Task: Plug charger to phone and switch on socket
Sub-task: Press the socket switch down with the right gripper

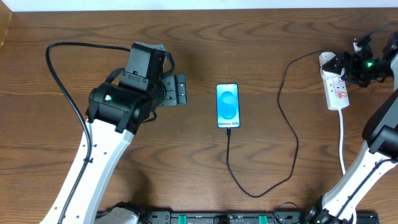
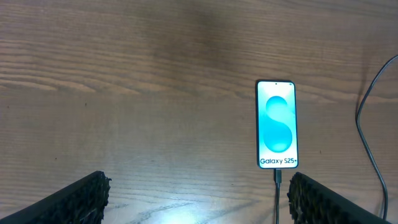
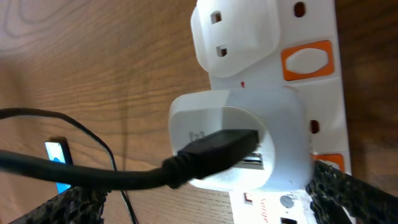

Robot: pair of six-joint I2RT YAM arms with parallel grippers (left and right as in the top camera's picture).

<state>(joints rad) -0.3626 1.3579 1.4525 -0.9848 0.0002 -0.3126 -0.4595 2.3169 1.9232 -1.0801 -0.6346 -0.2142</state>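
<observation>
Half done, seemingly: saw charger (image 1: 227, 155) in phone (image 1: 227, 106); needed right gripper (image 3: 211, 202), spread wide, squarely pressing switch (image 3: 329, 163) beside adapter (image 3: 236, 137) on socket (image 3: 323, 99).

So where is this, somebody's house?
Probably a robot lab or test bench, not a home: two robot arms work over a wooden table with a phone, its charger cable and a white power strip.

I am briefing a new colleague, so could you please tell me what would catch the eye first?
The slim smartphone with a glowing blue screen lies mid-table, a thin black cable plugged into its bottom edge. The cable loops right to a narrow white power strip, where the right arm's fingers flank a white adapter holding its black plug.
</observation>
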